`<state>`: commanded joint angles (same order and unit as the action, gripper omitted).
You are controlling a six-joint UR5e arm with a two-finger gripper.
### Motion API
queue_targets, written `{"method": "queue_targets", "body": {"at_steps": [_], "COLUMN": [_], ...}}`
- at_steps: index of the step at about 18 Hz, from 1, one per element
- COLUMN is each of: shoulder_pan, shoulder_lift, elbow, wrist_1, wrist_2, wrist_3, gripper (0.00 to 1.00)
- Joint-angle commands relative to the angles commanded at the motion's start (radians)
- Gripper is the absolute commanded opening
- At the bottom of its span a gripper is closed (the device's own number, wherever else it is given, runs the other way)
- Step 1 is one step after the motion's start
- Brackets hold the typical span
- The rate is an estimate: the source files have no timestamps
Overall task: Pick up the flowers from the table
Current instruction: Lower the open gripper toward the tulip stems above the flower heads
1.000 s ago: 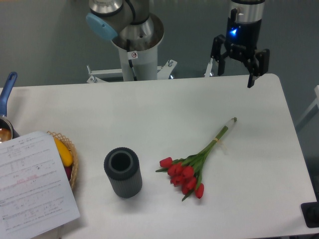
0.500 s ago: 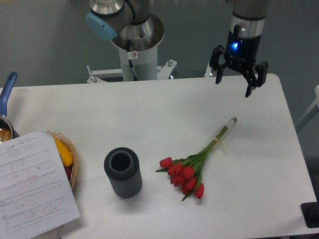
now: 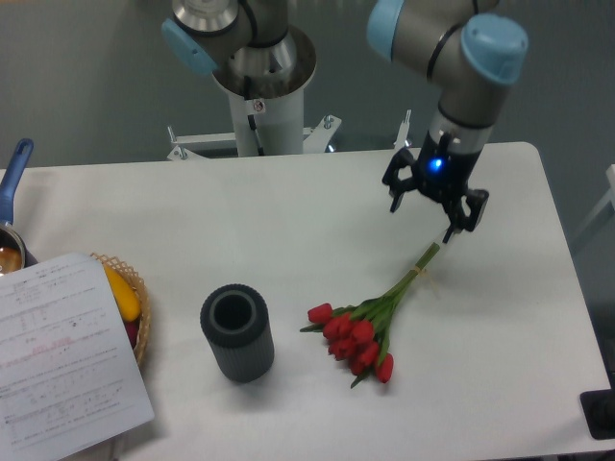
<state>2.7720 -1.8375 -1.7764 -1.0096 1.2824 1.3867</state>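
The flowers [image 3: 370, 322] lie on the white table [image 3: 288, 221] right of centre: red tulip heads toward the front, green stems running up and right to a pale cut end. My gripper [image 3: 422, 220] hangs open well above the stems, fingers spread and pointing down, with nothing between them. The right fingertip hides the very tip of the stems.
A dark grey ribbed cylinder vase [image 3: 236, 332] stands upright left of the flowers. At the left edge sit a wicker basket [image 3: 135, 307] with fruit, a printed sheet of paper [image 3: 58, 355] and a pan with a blue handle [image 3: 12, 182]. The robot's base [image 3: 259, 86] is behind the table.
The gripper has come down and left from above the table's back right corner to well above the stems of the flowers. It stays open. The flowers have not moved.
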Motion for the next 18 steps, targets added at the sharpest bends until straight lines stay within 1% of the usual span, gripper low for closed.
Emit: {"method": "queue_targets", "body": {"at_steps": [3, 5, 6, 9, 11, 15, 18], "shoulder_pan": [-0.020, -0.040, -0.045, -0.064, -0.066, -0.078, -0.080], "shoulder_lift": [-0.049, -0.077, -0.089, -0.130, -0.155, -0.186, -0.190], "elbow": [0.005, 0.009, 0.011, 0.041, 0.048, 0.048, 0.035], "wrist_1": [0.038, 0.055, 0.060, 0.060, 0.065, 0.074, 0.078], "wrist_2": [0.014, 0.050, 0.066, 0.072, 0.072, 0.072, 0.074], "wrist_3": [-0.006, -0.014, -0.014, -0.015, -0.014, -0.012, -0.009], "gripper": [1.00, 1.00, 1.00, 1.00, 1.00, 1.00, 1.00]}}
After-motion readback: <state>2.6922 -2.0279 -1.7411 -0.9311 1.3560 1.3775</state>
